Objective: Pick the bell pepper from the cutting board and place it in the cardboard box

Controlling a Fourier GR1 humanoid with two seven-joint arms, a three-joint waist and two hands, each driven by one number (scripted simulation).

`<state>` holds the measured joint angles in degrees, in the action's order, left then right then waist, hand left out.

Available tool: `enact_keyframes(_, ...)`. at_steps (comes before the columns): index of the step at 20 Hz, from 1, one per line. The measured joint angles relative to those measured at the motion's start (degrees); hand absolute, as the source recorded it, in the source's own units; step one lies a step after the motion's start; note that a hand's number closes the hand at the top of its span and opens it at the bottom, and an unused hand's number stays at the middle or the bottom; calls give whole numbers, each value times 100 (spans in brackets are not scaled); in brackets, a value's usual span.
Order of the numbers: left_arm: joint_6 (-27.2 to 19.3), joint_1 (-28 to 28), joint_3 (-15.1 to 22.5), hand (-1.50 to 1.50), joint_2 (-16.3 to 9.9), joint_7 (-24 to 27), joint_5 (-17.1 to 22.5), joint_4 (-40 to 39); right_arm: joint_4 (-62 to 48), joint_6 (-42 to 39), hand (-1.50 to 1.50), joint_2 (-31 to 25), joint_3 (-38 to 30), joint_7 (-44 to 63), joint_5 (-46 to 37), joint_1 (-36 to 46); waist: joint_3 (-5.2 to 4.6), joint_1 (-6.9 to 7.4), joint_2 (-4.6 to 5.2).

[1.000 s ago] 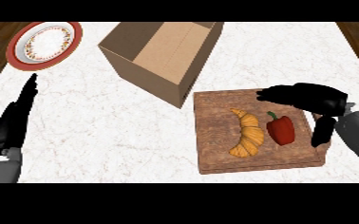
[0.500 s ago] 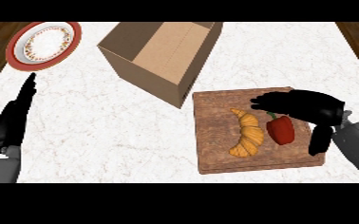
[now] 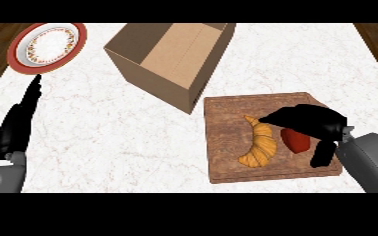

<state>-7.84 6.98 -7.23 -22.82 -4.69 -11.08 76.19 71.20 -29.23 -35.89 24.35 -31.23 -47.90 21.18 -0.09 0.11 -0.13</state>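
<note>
You see the pepper (image 3: 295, 141) lying on the board (image 3: 229, 115), at its right half, just beside the croissant (image 3: 260, 143) that lies to its left. Your right hand (image 3: 314, 121) sits over the pepper's upper and right sides: fingers (image 3: 279, 117) curl across the top toward the croissant's tip, and the thumb (image 3: 322, 153) drops down the pepper's right flank, so the fingers are closing around the pepper. The pepper's red lower-left part shows between them; whether it is lifted off the board cannot be told. The board rests on the white marbled table (image 3: 133, 140), at the right. The box (image 3: 159, 77), open at the top, stands just above and left of the board, one corner near the board's top left corner. A red-rimmed plate (image 3: 23, 50) lies at the table's far left corner. Your left hand (image 3: 22, 120) rests at the left edge, fingers straight and pointing up, holding nothing.
</note>
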Motion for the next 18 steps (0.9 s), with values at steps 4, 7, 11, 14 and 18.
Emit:
enact_keyframes(4,-40,-48,-25,0,110,183,-60,-108,-219,568,150,291,-208,-138,-232,110,-14,12,-14)
enact_keyframes(7,50,22,-41,0,85,40,-77,-17,-247,992,150,447,-332,-193,-427,50,-29,7,-25)
enact_keyframes(11,77,-106,-99,0,108,130,-101,-3,-423,1417,150,593,-553,-294,-635,146,-39,6,-23)
enact_keyframes(14,161,-196,-192,0,52,245,-48,-13,-370,1618,150,671,-828,-217,-621,266,-20,10,-9)
enact_keyframes(18,170,-98,-135,0,101,164,-81,69,-1195,1855,150,849,-1431,232,-582,979,4,109,39)
